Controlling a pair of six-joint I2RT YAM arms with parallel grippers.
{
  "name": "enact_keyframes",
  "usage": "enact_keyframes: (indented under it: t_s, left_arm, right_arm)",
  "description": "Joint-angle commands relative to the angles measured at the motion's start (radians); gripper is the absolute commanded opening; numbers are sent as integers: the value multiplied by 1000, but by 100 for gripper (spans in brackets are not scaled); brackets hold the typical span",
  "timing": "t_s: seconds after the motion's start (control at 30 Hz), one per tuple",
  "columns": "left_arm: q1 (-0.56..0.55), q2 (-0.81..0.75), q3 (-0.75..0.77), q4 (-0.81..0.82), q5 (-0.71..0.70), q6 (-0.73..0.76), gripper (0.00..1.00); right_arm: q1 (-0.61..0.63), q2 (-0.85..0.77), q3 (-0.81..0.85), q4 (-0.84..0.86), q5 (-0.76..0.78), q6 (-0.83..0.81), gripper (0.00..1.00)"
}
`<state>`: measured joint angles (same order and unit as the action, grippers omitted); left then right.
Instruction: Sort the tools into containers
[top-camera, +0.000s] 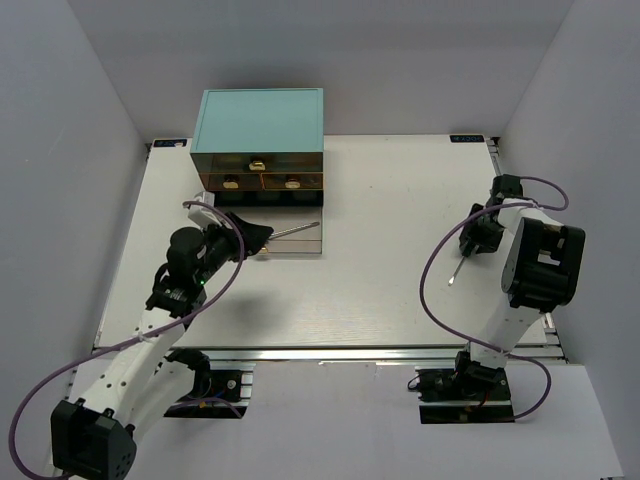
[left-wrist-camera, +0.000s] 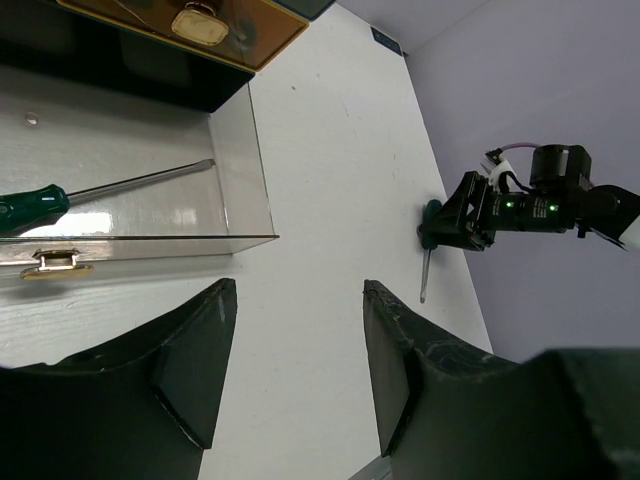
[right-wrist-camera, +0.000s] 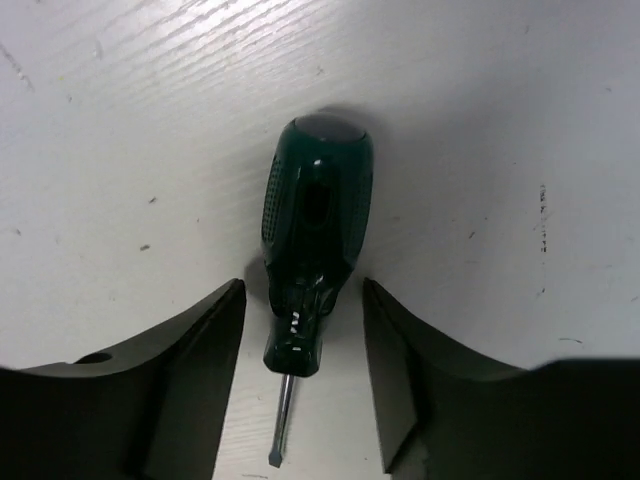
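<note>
A long green-handled screwdriver lies in the pulled-out drawer, its shaft slanting across it. My left gripper hovers open just outside the drawer's front, by its gold knob, with nothing between its fingers. In the top view the left gripper sits at the drawer's left end. A stubby green screwdriver lies flat on the table at the right. My right gripper stands open astride its handle, with a gap on each side. Its thin shaft points toward the near edge.
The teal-topped cabinet stands at the back, left of centre, with three shut drawers showing gold knobs. White walls close in the table on the left, right and back. The right arm's cable loops over the table.
</note>
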<state>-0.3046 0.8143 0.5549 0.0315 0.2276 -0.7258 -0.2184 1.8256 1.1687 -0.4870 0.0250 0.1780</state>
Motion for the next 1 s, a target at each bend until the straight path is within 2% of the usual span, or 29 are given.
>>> enact_keyframes:
  t_s: [0.0, 0.03, 0.1, 0.13, 0.2, 0.3, 0.37, 0.5, 0.63, 0.67, 0.8, 0.87, 0.97]
  left_arm:
    - [-7, -37, 17, -24, -24, -12, 63]
    - [-5, -38, 17, -25, -25, -12, 63]
    - [-7, -41, 25, -28, -30, -14, 63]
    - [-7, -43, 27, -54, -34, -14, 63]
    - [-8, -50, 27, -62, -45, -14, 63]
    - [-7, -55, 28, -71, -54, -11, 63]
    - [-8, -60, 30, -87, -62, -9, 63]
    - [-8, -93, 13, -120, -134, -21, 63]
    - [-7, -139, -7, -209, -253, -69, 63]
    - [-8, -150, -10, -229, -272, -98, 63]
    - [-7, -161, -21, -300, -318, -164, 62]
    - [-7, -158, -32, -329, -323, -190, 61]
    - [-8, -150, -42, -341, -317, -237, 60]
  right_arm:
    - [5, 40, 31, 30, 18, 32, 54]
    - [7, 44, 32, 31, 13, 31, 43]
    - [8, 46, 34, 37, -17, -1, 28]
    - [10, 41, 36, 39, -45, -14, 16]
    - [20, 29, 54, 38, -115, -53, 2]
    - [75, 3, 115, 25, -235, -115, 0]
    - [134, -28, 144, 37, -339, -243, 0]
    - [426, -158, 207, 93, -468, -556, 0]
    - [644, -209, 270, 142, -602, -892, 0]
    - [722, -191, 295, 140, -617, -1010, 0]
    - [874, -61, 498, 96, -594, -1136, 0]
    - [919, 7, 644, 88, -562, -1135, 0]
    - [1016, 200, 827, 80, -483, -1143, 0]
